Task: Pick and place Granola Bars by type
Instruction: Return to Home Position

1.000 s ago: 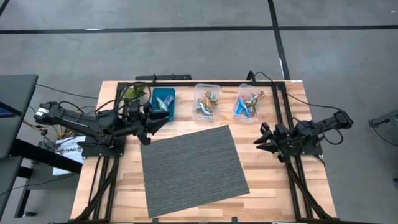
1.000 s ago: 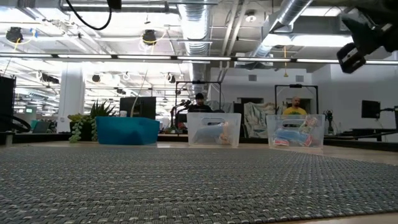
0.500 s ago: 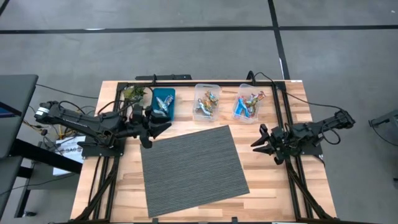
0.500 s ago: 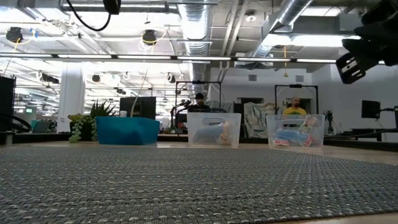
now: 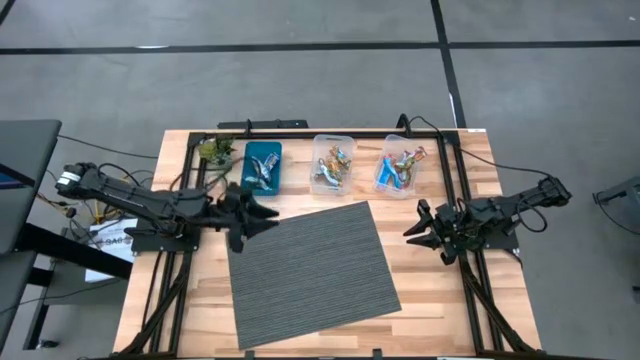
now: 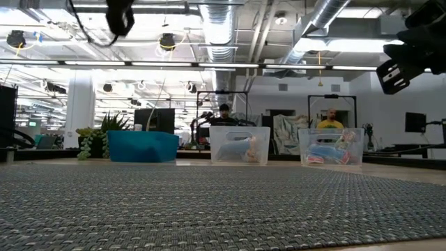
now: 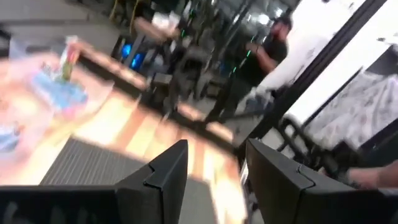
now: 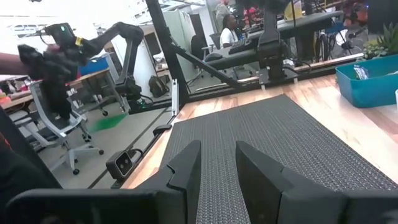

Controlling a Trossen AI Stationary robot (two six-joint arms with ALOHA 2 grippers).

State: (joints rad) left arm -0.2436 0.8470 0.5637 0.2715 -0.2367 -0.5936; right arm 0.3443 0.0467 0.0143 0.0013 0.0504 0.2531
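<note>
Granola bars lie in three containers along the table's far edge: a few in the blue tray (image 5: pixel 262 167), gold and blue ones in the middle clear tub (image 5: pixel 333 165), and blue and orange ones in the right clear tub (image 5: pixel 401 168). In the low view the tray (image 6: pixel 143 146) and the two tubs (image 6: pixel 240 145) (image 6: pixel 331 147) stand in a row. My left gripper (image 5: pixel 264 213) hangs open over the grey mat's far left corner, just nearer than the tray. My right gripper (image 5: pixel 412 231) is open, off the mat's right edge and nearer than the right tub. Neither holds a bar.
A grey woven mat (image 5: pixel 310 264) covers the table's middle, turned slightly askew. A small potted plant (image 5: pixel 213 149) stands left of the blue tray. A black frame rail (image 5: pixel 330 134) runs behind the containers. People sit in the room beyond the table (image 6: pixel 224 115).
My left gripper has drawn back from beside the blue tray toward the near edge and a little rightward, ending over the mat's far left corner; it has also come lower. My right gripper has dropped slightly. No bar has moved.
</note>
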